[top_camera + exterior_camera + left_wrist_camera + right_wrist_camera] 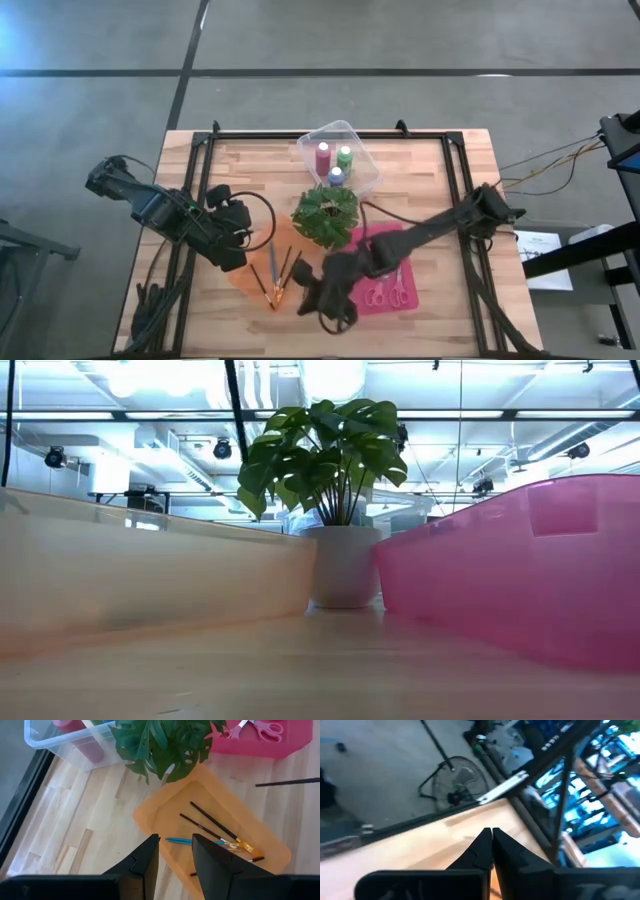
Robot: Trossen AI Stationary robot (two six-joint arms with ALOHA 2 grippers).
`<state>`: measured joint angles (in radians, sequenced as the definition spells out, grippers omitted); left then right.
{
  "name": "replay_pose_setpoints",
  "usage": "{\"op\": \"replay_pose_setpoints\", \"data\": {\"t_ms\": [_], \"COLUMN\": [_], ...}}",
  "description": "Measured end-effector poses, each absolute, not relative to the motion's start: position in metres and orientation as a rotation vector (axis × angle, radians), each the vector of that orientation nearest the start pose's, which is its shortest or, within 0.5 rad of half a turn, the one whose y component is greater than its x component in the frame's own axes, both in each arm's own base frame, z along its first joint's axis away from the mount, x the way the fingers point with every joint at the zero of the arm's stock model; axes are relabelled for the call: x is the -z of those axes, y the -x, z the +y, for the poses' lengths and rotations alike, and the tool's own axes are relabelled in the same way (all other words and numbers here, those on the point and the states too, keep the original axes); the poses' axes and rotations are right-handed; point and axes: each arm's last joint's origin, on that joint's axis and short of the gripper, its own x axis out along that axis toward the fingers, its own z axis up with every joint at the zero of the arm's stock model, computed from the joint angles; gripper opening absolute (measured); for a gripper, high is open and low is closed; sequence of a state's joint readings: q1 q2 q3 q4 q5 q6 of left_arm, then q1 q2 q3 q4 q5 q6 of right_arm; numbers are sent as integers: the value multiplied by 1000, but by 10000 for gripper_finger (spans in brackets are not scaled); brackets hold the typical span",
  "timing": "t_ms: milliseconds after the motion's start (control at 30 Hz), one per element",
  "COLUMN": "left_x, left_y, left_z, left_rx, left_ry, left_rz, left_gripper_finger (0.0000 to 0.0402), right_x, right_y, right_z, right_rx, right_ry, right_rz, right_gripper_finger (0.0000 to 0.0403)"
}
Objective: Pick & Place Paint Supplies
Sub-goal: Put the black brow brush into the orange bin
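Observation:
Several thin paintbrushes (215, 827) lie flat in the orange tray (165, 802), dark-handled ones and a blue one; the high view shows these paintbrushes (273, 272) too. Pink-handled scissors (385, 295) lie in the pink tray (405, 250). Three paint bottles, maroon (323, 157), green (345, 157) and blue-purple (336, 177), stand in the clear tray (365, 150). My left gripper (175, 847) hovers open above the orange tray's left end (238, 250). My right gripper (318, 300) is raised between the orange and pink trays, shut (491, 832), with nothing visible between its fingers.
A potted leafy plant (325, 215) stands between the three trays, mid-table. A thin dark rod (290, 782) shows over the wood beside the pink tray; I cannot tell whether it lies there or is held. Bare wood lies at the far left and far right.

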<state>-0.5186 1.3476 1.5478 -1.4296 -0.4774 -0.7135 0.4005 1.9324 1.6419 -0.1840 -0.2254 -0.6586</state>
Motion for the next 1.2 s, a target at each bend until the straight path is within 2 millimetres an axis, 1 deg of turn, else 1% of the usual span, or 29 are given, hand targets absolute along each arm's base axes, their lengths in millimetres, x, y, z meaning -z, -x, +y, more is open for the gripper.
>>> {"op": "replay_pose_setpoints", "data": {"t_ms": [100,200,300,467,700,833,933,1000,1200], "left_x": [-380,-380,-380,-380,-380,-380,-380,-380,-380], "left_y": [-199,-198,-197,-194,-194,-194,-194,-194,-195], "left_z": [-98,-98,-97,-96,-95,-95,-95,-95,-96], "left_rx": [-337,-335,-336,-342,-343,-345,-345,-345,-343], "left_ry": [59,59,55,41,34,33,33,33,36], "left_rz": [1011,1015,1025,1041,1041,1039,1038,1038,1035], "left_gripper_finger": [123,123,123,123,123,123,123,123,123], "right_x": [-293,-296,-287,-251,-208,-194,-189,-188,-200], "right_y": [-431,-448,-461,-474,-487,-491,-490,-489,-486], "right_z": [167,155,145,137,134,134,133,134,132], "right_rx": [-722,-689,-679,-706,-679,-614,-620,-652,-742], "right_ry": [676,670,687,749,797,774,747,722,531], "right_rz": [251,234,245,340,438,490,532,531,507], "right_gripper_finger": [8,8,8,8,8,8,8,8,8]}}
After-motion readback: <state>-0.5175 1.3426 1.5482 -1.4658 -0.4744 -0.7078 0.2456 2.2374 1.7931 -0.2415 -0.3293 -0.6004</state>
